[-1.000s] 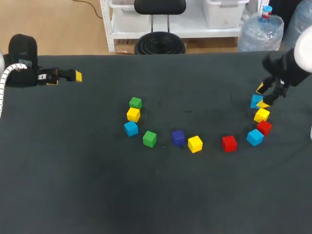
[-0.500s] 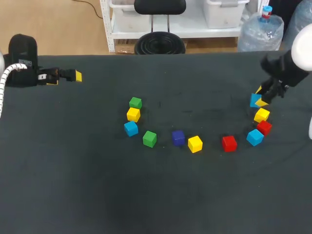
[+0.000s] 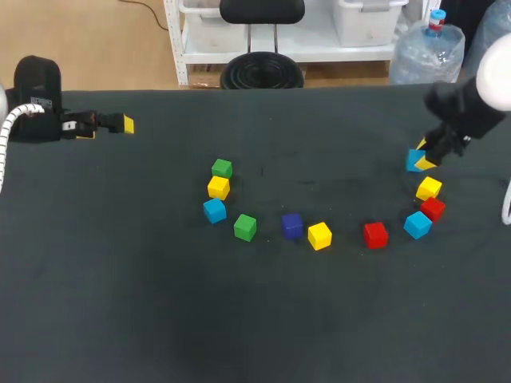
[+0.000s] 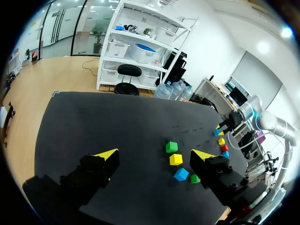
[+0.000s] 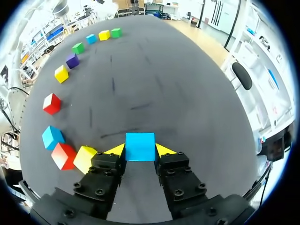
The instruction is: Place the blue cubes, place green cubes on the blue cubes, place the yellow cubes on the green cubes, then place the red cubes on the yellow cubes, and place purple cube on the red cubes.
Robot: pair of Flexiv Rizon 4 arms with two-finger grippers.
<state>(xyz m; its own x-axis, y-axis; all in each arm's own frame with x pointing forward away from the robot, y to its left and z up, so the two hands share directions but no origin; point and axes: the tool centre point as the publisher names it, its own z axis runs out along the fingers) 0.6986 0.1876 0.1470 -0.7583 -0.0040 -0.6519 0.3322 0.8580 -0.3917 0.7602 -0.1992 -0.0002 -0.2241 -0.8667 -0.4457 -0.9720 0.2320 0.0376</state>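
Observation:
My right gripper point(image 3: 425, 157) is shut on a blue cube point(image 3: 413, 160) at the table's right side, both yellow fingertips point(image 5: 115, 150) pressing its sides point(image 5: 139, 146). Close beside it lie a yellow cube point(image 3: 429, 188), a red cube point(image 3: 433, 208) and another blue cube point(image 3: 417, 225). Along the arc toward the left sit a red cube point(image 3: 375, 234), a yellow cube point(image 3: 319, 235), the purple cube point(image 3: 292, 226), a green cube point(image 3: 245, 227), a blue cube point(image 3: 214, 211), a yellow cube point(image 3: 218, 187) and a green cube point(image 3: 222, 168). My left gripper point(image 3: 104, 126) stands open and empty at the far left point(image 4: 157, 157).
The black table point(image 3: 160, 303) has wide bare cloth in front of the cube arc and between the arc and the left arm. The far edge runs along the back, just behind both grippers.
The right gripper's fingers have closed onto the blue cube and carried it slightly away from the yellow cube beside it. The left arm has stayed put.

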